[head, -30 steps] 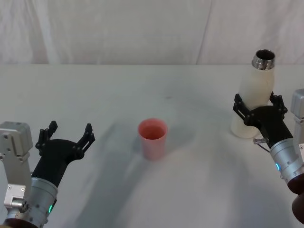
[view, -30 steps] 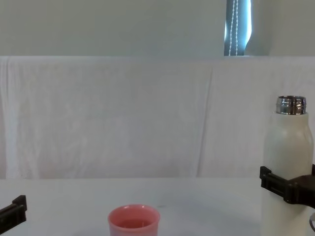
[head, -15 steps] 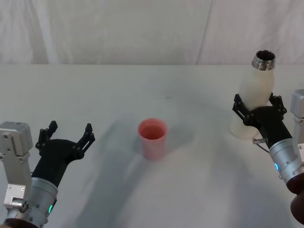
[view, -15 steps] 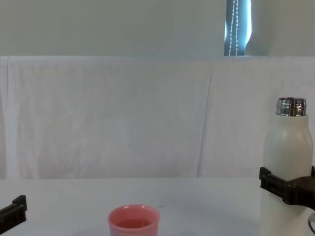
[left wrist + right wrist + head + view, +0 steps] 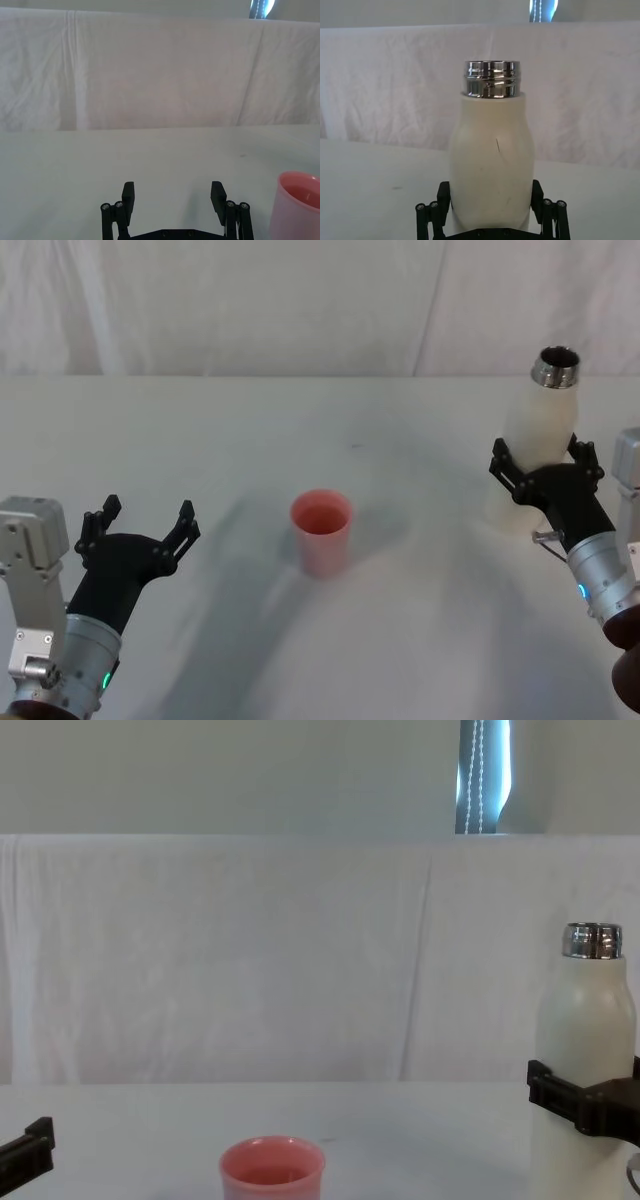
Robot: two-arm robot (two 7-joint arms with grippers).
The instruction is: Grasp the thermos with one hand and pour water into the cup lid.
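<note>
The thermos (image 5: 540, 430) is a tall cream-white bottle with an open steel neck, standing upright at the right of the table. My right gripper (image 5: 540, 455) is open around its lower body, one black finger on each side, as the right wrist view (image 5: 490, 192) shows against the thermos (image 5: 492, 150). In the chest view the thermos (image 5: 585, 1020) rises at the right edge. The pink cup lid (image 5: 321, 530) stands upright mid-table, well left of the thermos, and also appears as the cup lid (image 5: 272, 1170). My left gripper (image 5: 148, 512) rests open at the near left, with the cup lid (image 5: 297, 200) beside it.
The white table (image 5: 300, 420) is bare between the cup lid and the thermos. A white cloth backdrop (image 5: 300, 300) hangs along the far edge.
The thermos top has dropped slightly in the chest view, with my right gripper still around it. The left arm and the cup lid have not moved.
</note>
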